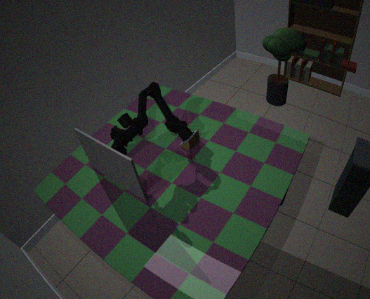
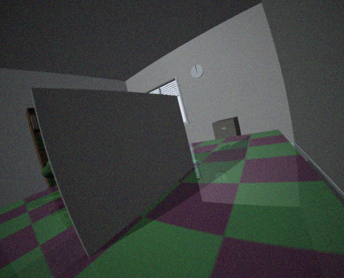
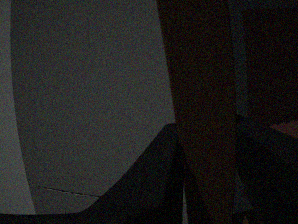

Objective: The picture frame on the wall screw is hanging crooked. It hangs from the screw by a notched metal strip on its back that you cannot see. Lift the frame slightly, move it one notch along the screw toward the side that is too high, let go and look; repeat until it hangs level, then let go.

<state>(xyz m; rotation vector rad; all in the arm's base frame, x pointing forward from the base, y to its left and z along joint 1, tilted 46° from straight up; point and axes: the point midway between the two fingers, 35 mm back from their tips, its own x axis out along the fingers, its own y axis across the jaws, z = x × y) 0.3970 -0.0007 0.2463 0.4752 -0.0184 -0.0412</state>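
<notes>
Pincer (image 1: pixel 189 137) (image 3: pixel 201 129) mostly closed, I have what looks like a brown side bar of the picture frame (image 1: pixel 194 139) (image 3: pixel 202 60) between my fingers. The frame is at my arm's end, apparently apart from the upright grey panel (image 1: pixel 113 158) (image 2: pixel 113 147). I judge this the lift-and-shift step; screw and tilt are hidden from me. Next calls for a small sideways move, gentle lowering, then release. The bar looks flat, straight-edged, perhaps wooden; the panel is thin and matt.

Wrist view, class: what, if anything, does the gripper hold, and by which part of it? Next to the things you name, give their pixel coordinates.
The picture frame (image 1: pixel 193 141) (image 3: pixel 204 75), gripped by one brown edge bar; which edge cannot be told.
</notes>
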